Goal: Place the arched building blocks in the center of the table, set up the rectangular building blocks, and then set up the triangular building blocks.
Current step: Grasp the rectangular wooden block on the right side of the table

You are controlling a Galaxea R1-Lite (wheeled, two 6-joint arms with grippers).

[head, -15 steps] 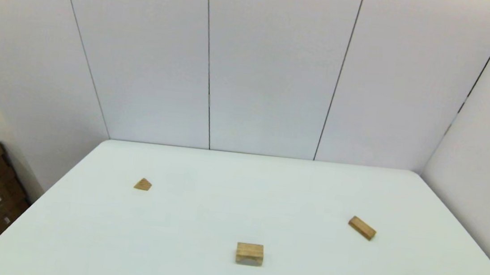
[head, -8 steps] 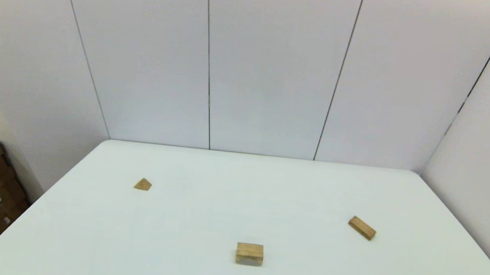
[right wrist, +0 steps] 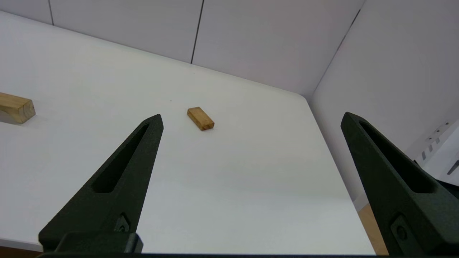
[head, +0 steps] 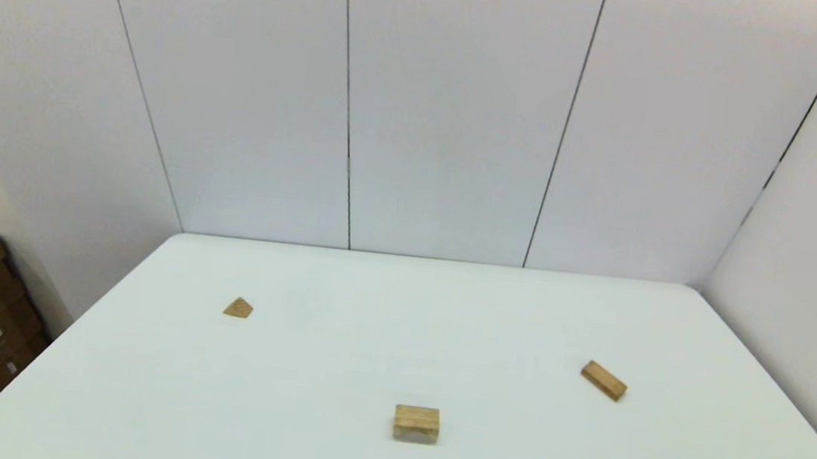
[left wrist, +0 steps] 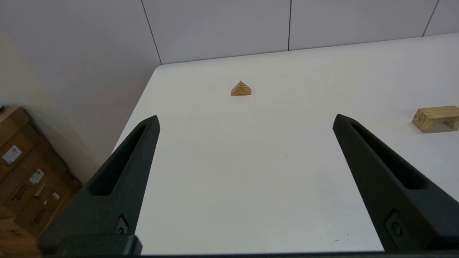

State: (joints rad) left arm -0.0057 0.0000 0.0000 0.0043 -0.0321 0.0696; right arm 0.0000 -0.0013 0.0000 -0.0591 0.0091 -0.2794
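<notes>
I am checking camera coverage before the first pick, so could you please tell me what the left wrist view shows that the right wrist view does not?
Only the left wrist view shows the triangular block, the cardboard boxes beside the table, and the open left gripper. Only the right wrist view shows the rectangular block and the open right gripper. Both show the arched block and the white table.

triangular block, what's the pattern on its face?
Light wood with horizontal striped grain on the triangular block; clearest in the left wrist view.
</notes>
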